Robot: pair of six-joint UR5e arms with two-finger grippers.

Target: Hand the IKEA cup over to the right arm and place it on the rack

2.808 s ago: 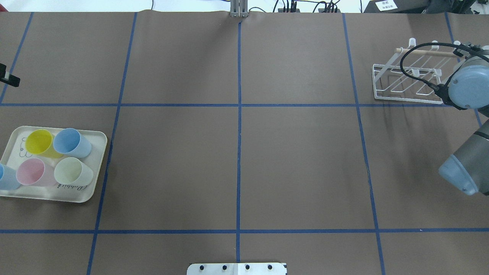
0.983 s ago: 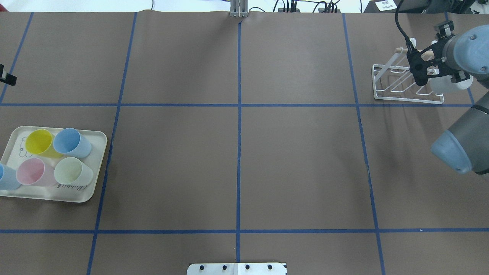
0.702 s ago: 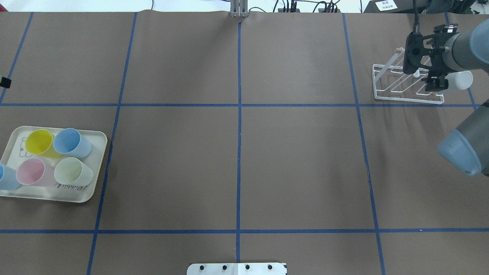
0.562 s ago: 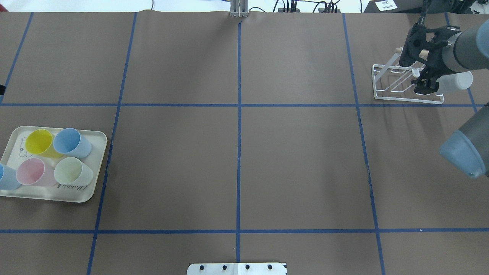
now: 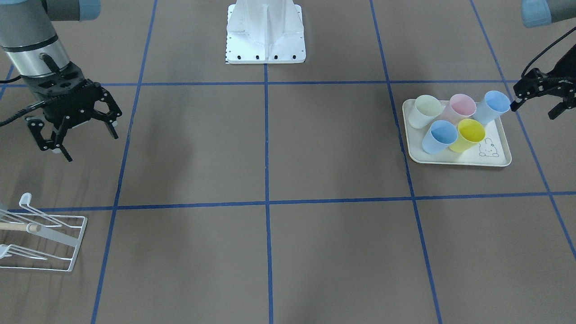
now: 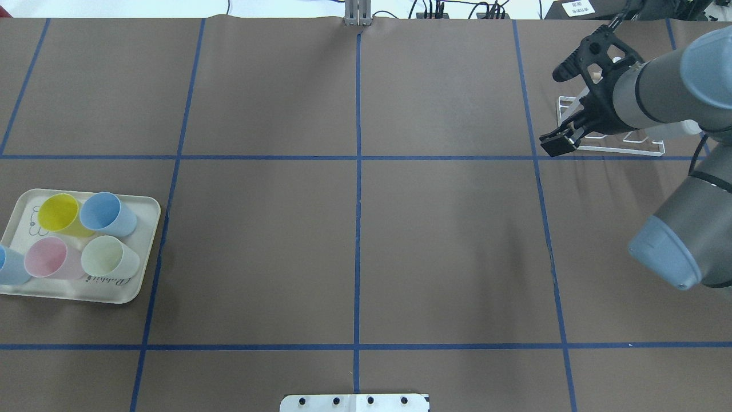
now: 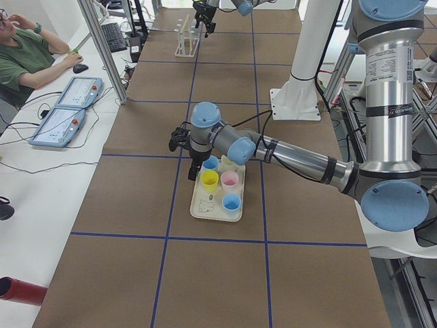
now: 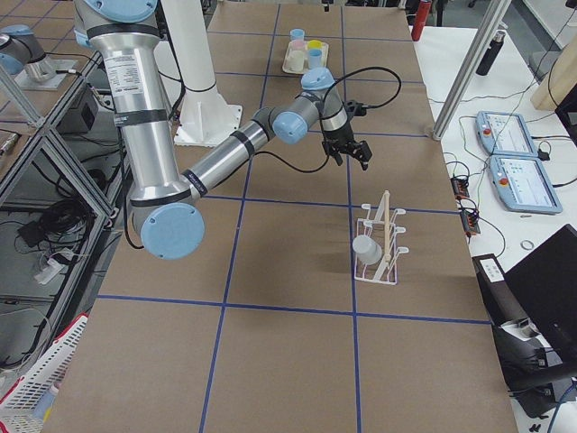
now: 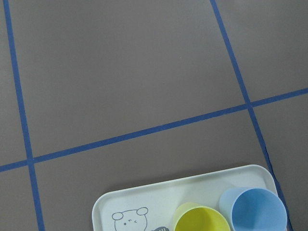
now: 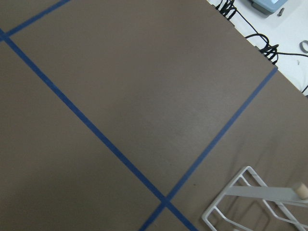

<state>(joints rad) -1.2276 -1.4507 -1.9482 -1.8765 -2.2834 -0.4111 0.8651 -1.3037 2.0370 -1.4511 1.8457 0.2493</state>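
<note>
Brown paper with a blue tape grid covers the surface (image 6: 457,246), and the two ends of the job sit well apart on it. At the robot's right, the rack (image 8: 386,244) carries one pale cup (image 8: 366,251), hung against the wires beside the dowel; whether it sits fully over a prong is too small to tell. The right arm (image 6: 657,97) reaches across in front of the rack in the overhead view. The right fingers (image 6: 557,146) are spread wide with nothing between them, clear of the rack and above bare paper. For that cup the transfer and the placing look done: it is out of both arms' hold and rests on the rack by itself. At the robot's left, the tray (image 6: 144,252) holds five cups: yellow, pink, pale green and two blue. The left fingers (image 5: 558,108) are parted and empty too, hovering near the tray, well above the cups. If a single cup is all that is wanted, little seems left beyond drawing the arms back. If the tray is to be emptied, five cups remain. The left arm looks posed for the next pick, and after it come the grasp, the carry to the middle, the hand-over and the hanging. Several of the rack's prongs show free for that.
</note>
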